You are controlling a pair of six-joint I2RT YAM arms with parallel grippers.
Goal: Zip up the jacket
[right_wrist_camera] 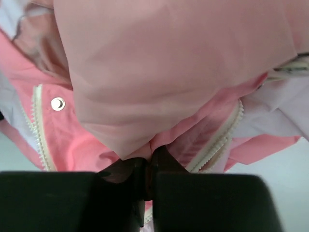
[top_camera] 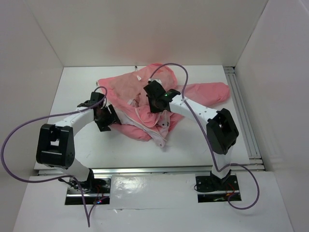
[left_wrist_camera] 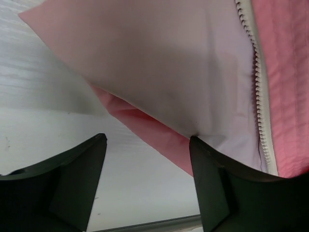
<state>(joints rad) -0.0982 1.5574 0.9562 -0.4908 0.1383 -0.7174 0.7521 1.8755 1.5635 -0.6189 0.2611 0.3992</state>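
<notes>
Jacket [top_camera: 120, 89] crumpled, unzipped. Our right gripper [right_wrist_camera: 147, 181] pinches a pink fold mid-heap; left gripper [left_wrist_camera: 147, 140] released at 8 o'clock hem. Next, we judge: spread fronts, locate zipper [left_wrist_camera: 260, 96] ends.

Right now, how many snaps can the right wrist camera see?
1: a silver snap on the jacket, upper left, beside a zipper row. Folds may hide more.

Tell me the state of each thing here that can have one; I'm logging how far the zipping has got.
jacket, crumpled in a heap, front open, pale lining showing.
zipper, undone, its rows of teeth apart.
left gripper, open at the jacket's edge, holding nothing.
right gripper, shut on a fold of the jacket.
</notes>
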